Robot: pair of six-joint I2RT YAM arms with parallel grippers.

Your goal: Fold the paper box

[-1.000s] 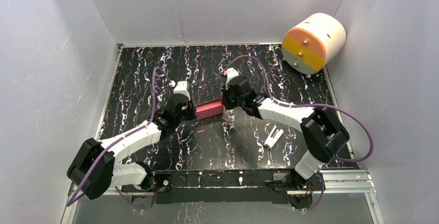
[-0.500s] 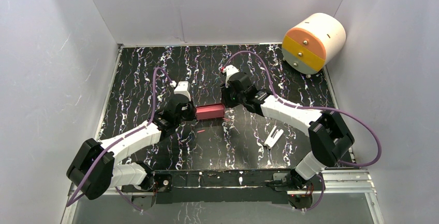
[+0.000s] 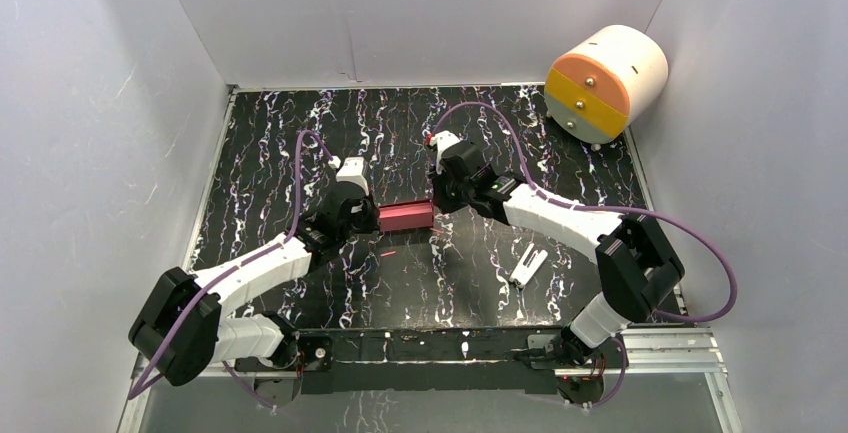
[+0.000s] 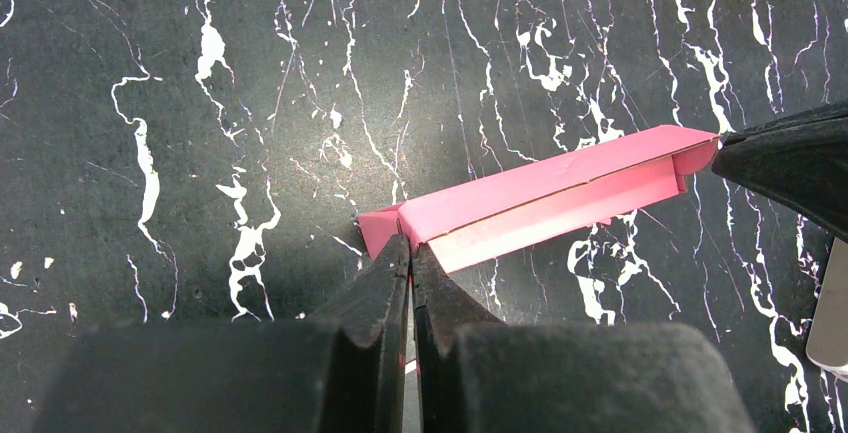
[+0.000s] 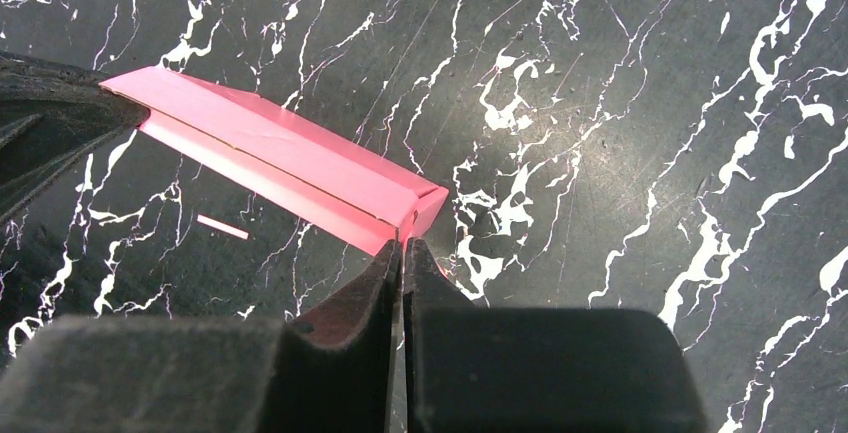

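Slim pink thin-card paper box [image 3: 405, 217], flat-sided, held above black white-veined tabletop [image 3: 300, 143], left gripper [image 4: 411, 253] pinching its 9 o'clock end, right gripper [image 5: 402, 248] pinching the 3 o'clock end

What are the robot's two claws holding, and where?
The paper box. The left gripper pinches the flap at one end; the right gripper appears to pinch the opposite end.

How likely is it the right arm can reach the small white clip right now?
Likely yes, once freed: the white clip lies uncovered beside the right arm, but the right gripper has its jaws pinched on the paper box.
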